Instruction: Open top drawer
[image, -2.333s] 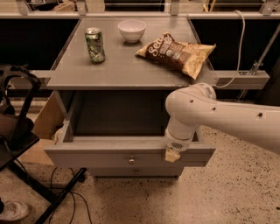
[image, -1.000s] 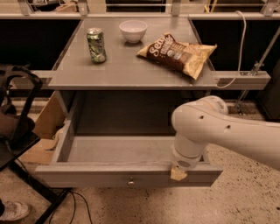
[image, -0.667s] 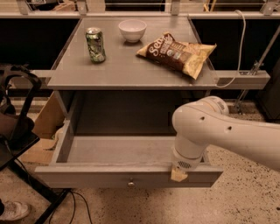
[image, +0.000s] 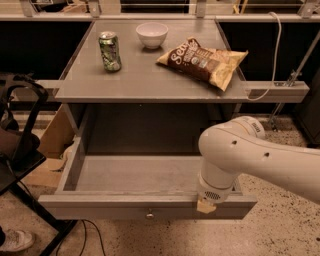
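Observation:
The top drawer is pulled far out from under the grey table, showing its plain grey inside. Its small round metal knob sits at the centre of the front panel. My gripper is at the drawer's front top edge, right of the knob, mostly hidden under my white arm. Only a small tan tip shows against the front panel. The other drawers are out of view.
On the tabletop stand a green soda can, a white bowl and a bag of chips. A cardboard box and a black stand are at the left. A cable hangs at the right.
The drawer has slid out much further toward the camera since the earliest frame, with my gripper moving along at its front edge. Over the last second little has moved.

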